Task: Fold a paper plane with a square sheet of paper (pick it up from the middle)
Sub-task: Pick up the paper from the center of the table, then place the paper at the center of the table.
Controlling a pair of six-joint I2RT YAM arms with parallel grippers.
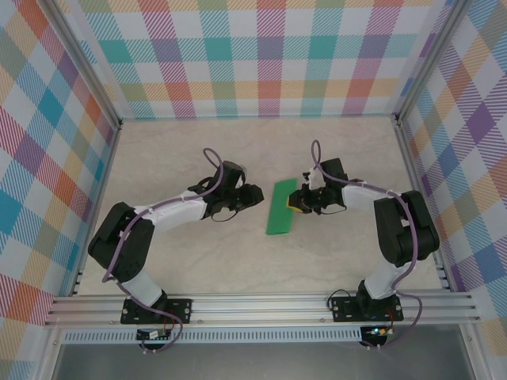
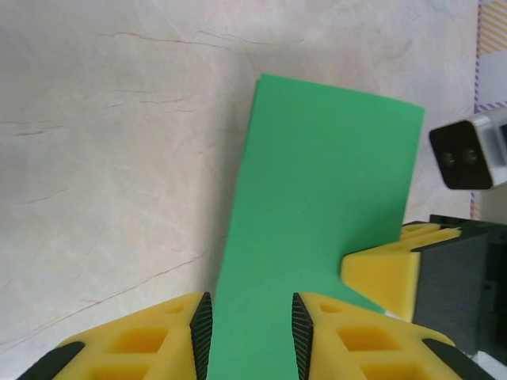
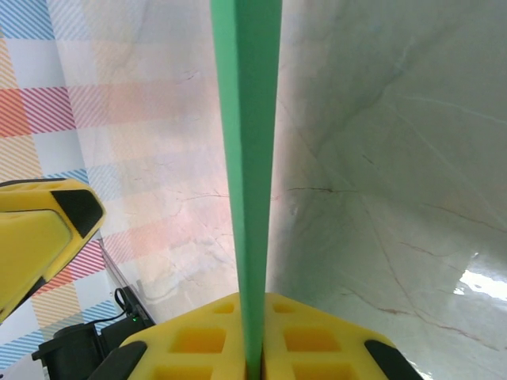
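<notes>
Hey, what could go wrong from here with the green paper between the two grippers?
1. The right gripper pinches the green paper along one edge alone, so the thin sheet may sag or swing out of line.
2. The left gripper stands open beside the paper, clear of it; moving in askew might push it.
3. The two grippers sit close together and might bump.

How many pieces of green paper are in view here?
1: the green sheet is mid-table, between the arms. The right claw is shut on its edge and the left claw is open beside it. Folded layers may be hidden.
</notes>
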